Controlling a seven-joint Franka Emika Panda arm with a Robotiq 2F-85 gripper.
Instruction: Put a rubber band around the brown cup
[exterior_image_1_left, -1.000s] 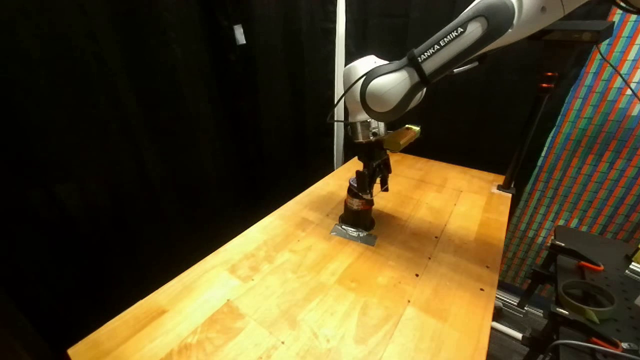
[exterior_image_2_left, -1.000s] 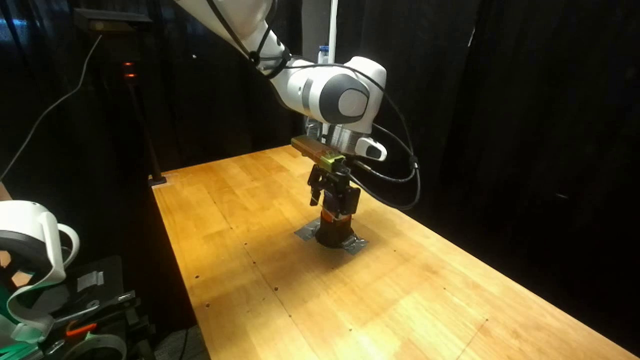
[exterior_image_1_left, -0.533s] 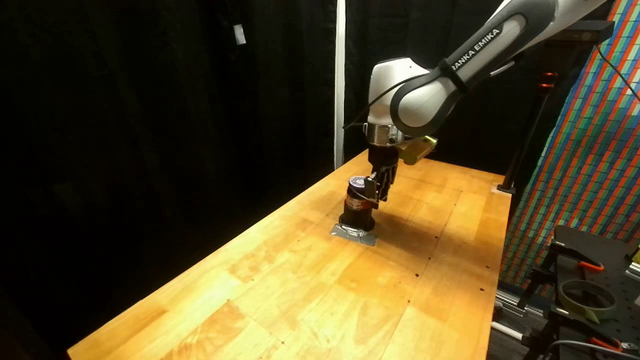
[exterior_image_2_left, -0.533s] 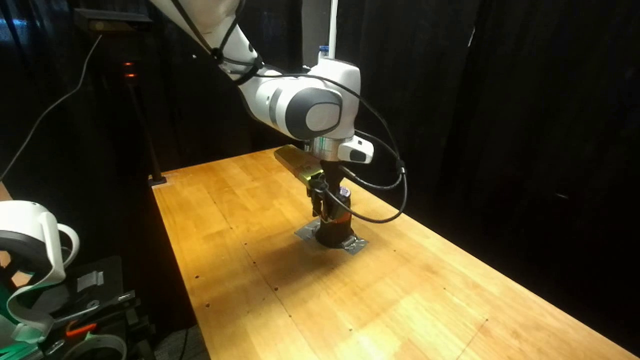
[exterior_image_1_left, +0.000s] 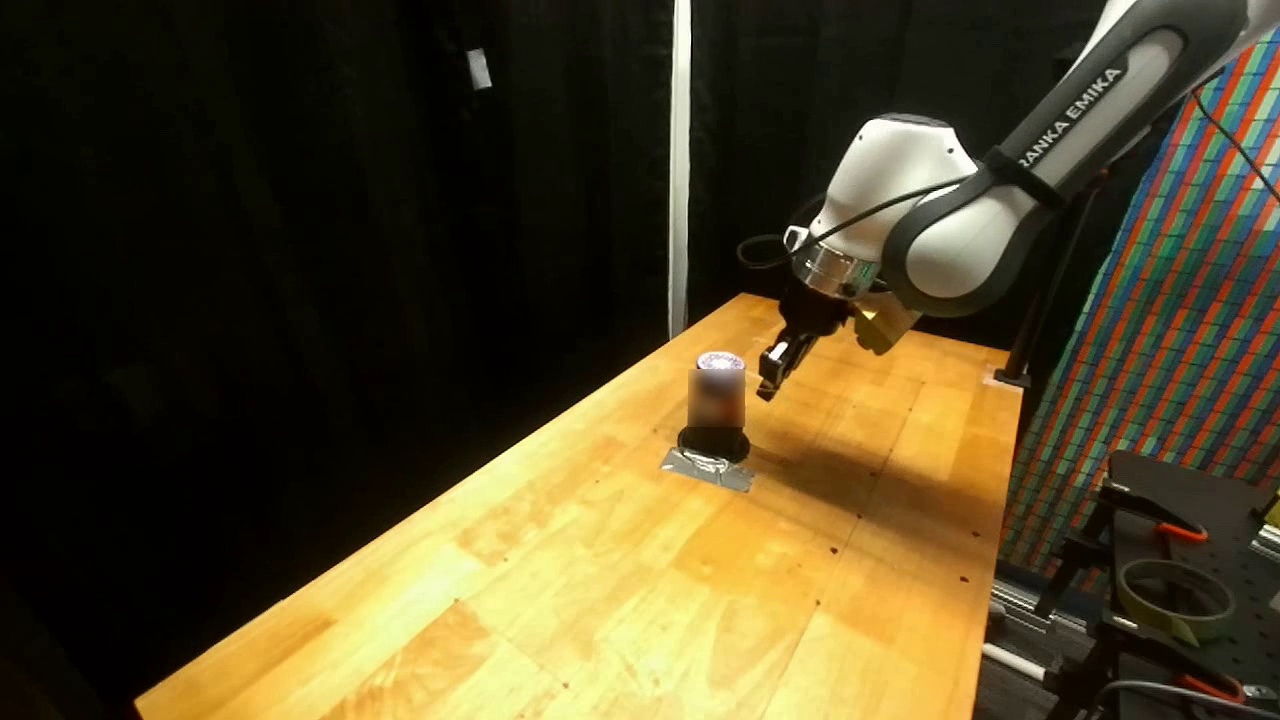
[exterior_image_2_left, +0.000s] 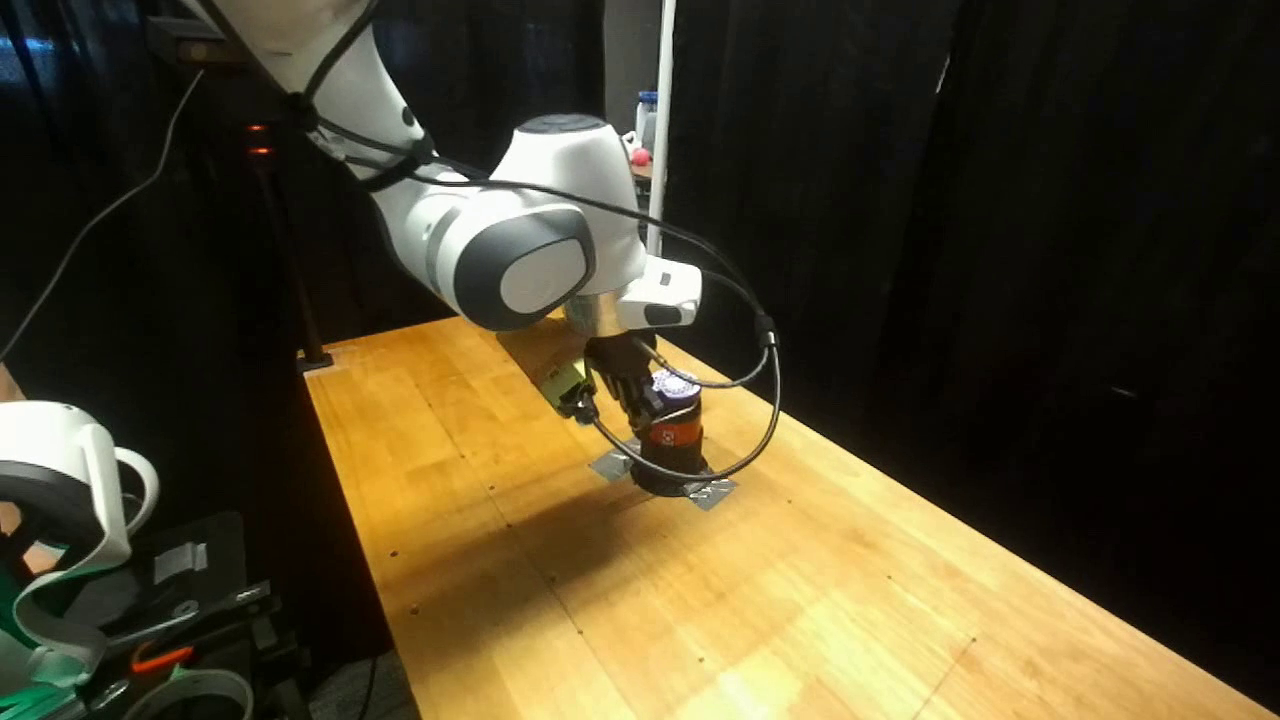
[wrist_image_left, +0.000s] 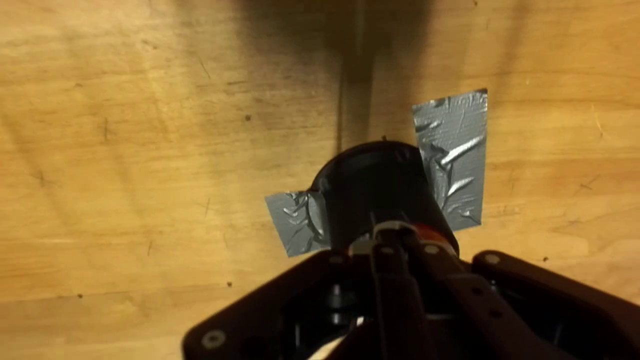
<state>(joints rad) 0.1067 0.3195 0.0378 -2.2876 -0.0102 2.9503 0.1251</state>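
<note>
The brown cup (exterior_image_1_left: 716, 437) stands upright on the wooden table, a dark cylinder with a patterned pale top and an orange label (exterior_image_2_left: 677, 432). Grey tape holds its base. My gripper (exterior_image_1_left: 770, 388) tilts beside the cup's upper part, a small gap between them in this exterior view. From the opposite side the gripper (exterior_image_2_left: 645, 420) overlaps the cup's edge. In the wrist view the gripper (wrist_image_left: 397, 228) has its fingers together, with the dark cup beyond. A thin pale line (exterior_image_2_left: 684, 410) under the top may be the rubber band; whether it circles the cup I cannot tell.
Strips of grey tape (wrist_image_left: 455, 165) lie flat at both sides of the cup's base. A black cable (exterior_image_2_left: 770, 400) from the arm loops down in front of the cup. Beside the table stands a dark cart with a tape roll (exterior_image_1_left: 1205, 627).
The gripper has drawn away from over the cup, rightward in one exterior view and leftward in another, and has tilted. Its spread fingers have come together. The cup has not moved.
</note>
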